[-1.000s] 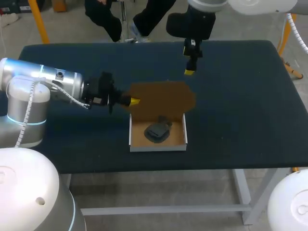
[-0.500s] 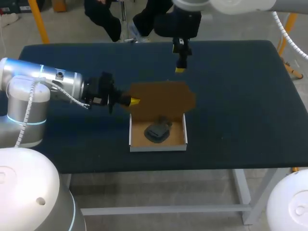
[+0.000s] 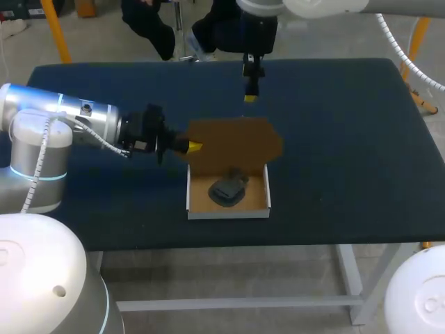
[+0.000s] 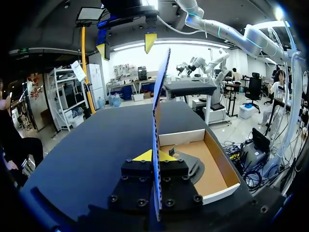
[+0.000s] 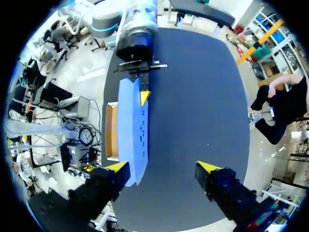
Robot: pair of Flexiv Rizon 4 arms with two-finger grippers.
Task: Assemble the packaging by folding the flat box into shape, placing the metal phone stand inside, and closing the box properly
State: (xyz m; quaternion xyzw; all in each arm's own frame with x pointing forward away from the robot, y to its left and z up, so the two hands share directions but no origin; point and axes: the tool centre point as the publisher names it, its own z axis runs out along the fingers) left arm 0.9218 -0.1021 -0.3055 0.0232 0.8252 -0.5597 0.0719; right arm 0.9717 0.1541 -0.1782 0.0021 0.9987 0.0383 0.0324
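Observation:
The cardboard box (image 3: 228, 202) lies as an open tray near the table's front, its brown lid (image 3: 236, 141) standing upright at the back. The dark metal phone stand (image 3: 228, 189) rests inside the tray. My left gripper (image 3: 195, 147) is shut on the lid's left edge; in the left wrist view the lid (image 4: 160, 96) runs edge-on between the left gripper's (image 4: 154, 155) yellow tips, with the stand (image 4: 194, 166) in the tray beside it. My right gripper (image 3: 250, 96) hangs open above and behind the lid. From the right wrist view the right gripper (image 5: 163, 167) hovers over the lid (image 5: 131, 125), fingers wide apart.
The dark blue table top (image 3: 348, 139) stretches wide to the right of the box and behind it. The box sits close to the table's front edge (image 3: 229, 240). My left arm (image 3: 76, 122) lies across the table's left part.
My right arm has moved left above the table, bringing its gripper over the back of the lid. The left arm, lid and box have not moved.

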